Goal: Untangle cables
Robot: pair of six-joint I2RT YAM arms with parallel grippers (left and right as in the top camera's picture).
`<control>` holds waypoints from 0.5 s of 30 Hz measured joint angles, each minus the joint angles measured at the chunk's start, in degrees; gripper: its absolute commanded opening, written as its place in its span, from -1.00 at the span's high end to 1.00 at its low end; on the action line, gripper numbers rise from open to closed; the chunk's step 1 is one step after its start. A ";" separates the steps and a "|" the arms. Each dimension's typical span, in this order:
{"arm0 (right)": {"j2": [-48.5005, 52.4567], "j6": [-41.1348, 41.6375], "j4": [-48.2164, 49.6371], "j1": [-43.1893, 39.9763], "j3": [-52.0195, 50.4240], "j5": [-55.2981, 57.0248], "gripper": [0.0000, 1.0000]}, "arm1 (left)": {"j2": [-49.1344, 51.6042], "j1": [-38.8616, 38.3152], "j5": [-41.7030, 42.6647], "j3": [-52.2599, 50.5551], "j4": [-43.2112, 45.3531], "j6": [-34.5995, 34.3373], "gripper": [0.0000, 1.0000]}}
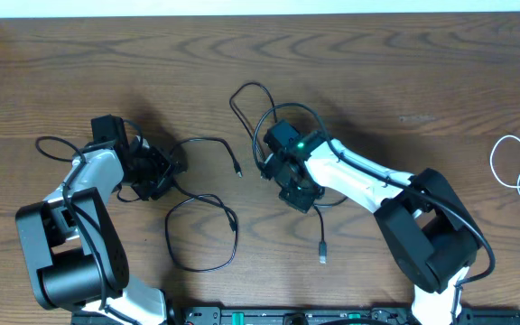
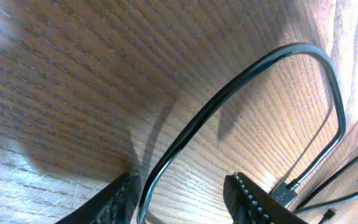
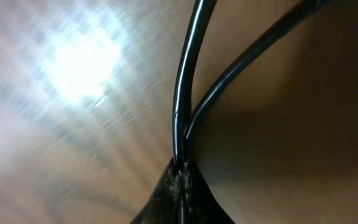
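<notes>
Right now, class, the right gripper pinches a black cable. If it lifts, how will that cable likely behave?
Probably floppy: the black cable lies in loose curved loops on the table, so it should sag and trail from the right gripper. Likely light: it is thin, and a fingertip pinch holds it. The plug end nearby may drag or swing.
</notes>
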 measured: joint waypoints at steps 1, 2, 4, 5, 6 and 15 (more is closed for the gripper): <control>-0.39 -1.20 -0.35 -0.13 -0.52 -2.01 0.98 | 0.00 0.00 0.04 0.00 0.00 0.07 -0.06; -0.50 -1.70 -0.46 -0.26 -0.81 -3.06 0.98 | 0.00 0.00 0.11 0.00 0.00 0.24 -0.05; -0.68 -3.87 -0.68 -0.57 -1.42 -6.67 0.98 | 0.00 0.00 0.22 0.00 -0.02 0.44 -0.06; -0.68 -4.85 -0.76 -0.81 -1.66 -8.46 0.98 | 0.00 0.00 0.22 0.00 -0.02 0.68 -0.06; -0.68 -5.79 -0.79 -1.05 -1.86 -10.01 0.98 | 0.00 0.00 0.22 0.02 -0.04 0.72 -0.07; -0.63 -8.66 -0.76 -4.37 -2.69 -15.02 0.98 | 0.76 0.22 7.10 -0.35 -0.09 8.39 -0.14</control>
